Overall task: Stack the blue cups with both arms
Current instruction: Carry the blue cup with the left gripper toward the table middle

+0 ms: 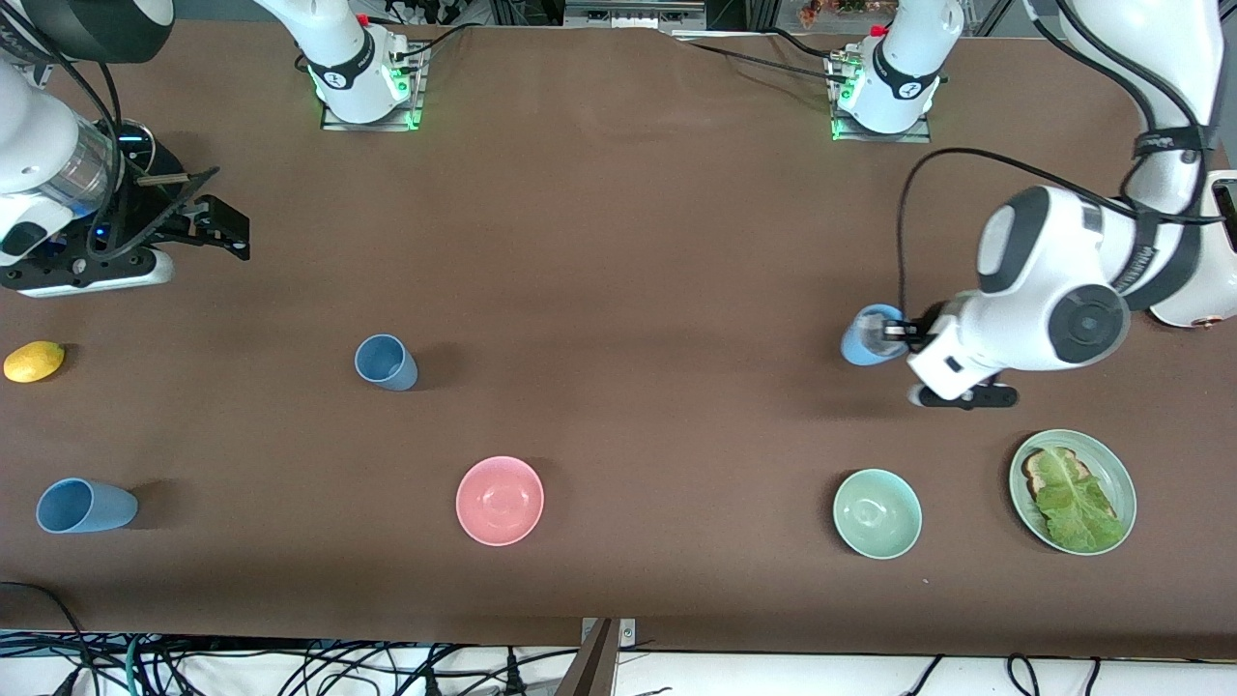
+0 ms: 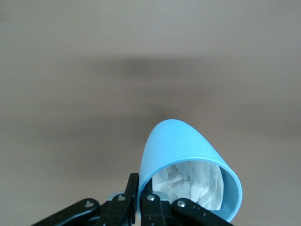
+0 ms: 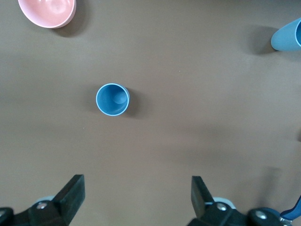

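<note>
We see the left hand (image 1: pixel 897 332) well above the brown tabletop (image 1: pixel 618 242) toward the left arm's end, its fingers (image 2: pixel 141 200) pinching the rim of a small light-blue matte tumbler cup (image 1: pixel 868 338). That cup is tilted on its side in the grip, mouth toward the wrist camera, and in the left wrist view the same cup (image 2: pixel 181 150) has crumpled white paper (image 2: pixel 193 183) inside. It does not touch the tabletop.

The right hand (image 1: pixel 208 224) hangs in the air over the tabletop at the right arm's end, fingers spread wide, nothing between them; the right wrist view shows the spread hand (image 3: pixel 136 195) above bare tabletop. This arm waits.

A second light-blue tumbler cup (image 1: pixel 386 362) stands upright, mouth up, in the right arm's half of the tabletop; the right wrist view looks straight down into it (image 3: pixel 113 99). A third light-blue tumbler cup (image 1: pixel 85 506) stands upright nearer the front camera, near the right arm's end; its edge shows in the right wrist view (image 3: pixel 288 36). All three cups are well apart.

Other things we log: a round pink bowl (image 1: pixel 500 500) nearer the camera than the second cup, a pale green bowl (image 1: pixel 877 513), a pale green plate (image 1: pixel 1121 474) carrying toast and a lettuce leaf (image 1: pixel 1078 503) just beside that bowl, and a small yellow lemon (image 1: pixel 34 362) at the right arm's end.
</note>
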Controlling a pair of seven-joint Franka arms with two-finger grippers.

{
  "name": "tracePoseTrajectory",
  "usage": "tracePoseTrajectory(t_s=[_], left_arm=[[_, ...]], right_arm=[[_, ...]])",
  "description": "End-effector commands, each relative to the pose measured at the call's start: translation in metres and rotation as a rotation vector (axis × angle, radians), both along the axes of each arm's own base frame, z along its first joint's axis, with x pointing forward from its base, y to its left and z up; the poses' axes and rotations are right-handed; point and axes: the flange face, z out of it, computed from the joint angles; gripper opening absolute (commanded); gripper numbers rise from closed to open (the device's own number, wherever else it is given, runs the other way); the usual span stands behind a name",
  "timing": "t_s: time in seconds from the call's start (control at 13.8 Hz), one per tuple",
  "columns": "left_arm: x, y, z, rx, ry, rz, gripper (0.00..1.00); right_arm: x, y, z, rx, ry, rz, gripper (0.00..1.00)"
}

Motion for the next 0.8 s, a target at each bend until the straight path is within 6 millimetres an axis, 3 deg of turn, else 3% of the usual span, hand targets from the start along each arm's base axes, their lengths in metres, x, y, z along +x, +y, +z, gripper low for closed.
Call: tracePoseTrajectory(t_s=[0.0,0.22,0.36,0.51,0.73], left_arm=[[-0.017,-0.069,0.009,-0.021,0.033,0.09,0.0],[-0.047,-0.154,0.01,0.011,0.013,0.142,0.0],[-0.06,-0.202,-0.006,-0.018,0.001,0.205,0.0],[-0.063,-0.226,-0.035,-0.04,-0.009,0.218,0.0],[-0.051,-0.229,-0.061,-0.076,-0.042,0.243,0.0]], right_arm=[[-0.003,-0.001,0.003,0.037,-0.011,0.021,1.0],[-0.001,-0.001,0.0,0.048,-0.012,0.025,1.0],[-0.001,0.0,-0.004,0.048,-0.013,0.026,1.0],[-0.001,0.0,-0.004,0.048,-0.013,0.026,1.0],[-0.001,0.002,-0.003,0.048,-0.016,0.029,1.0]])
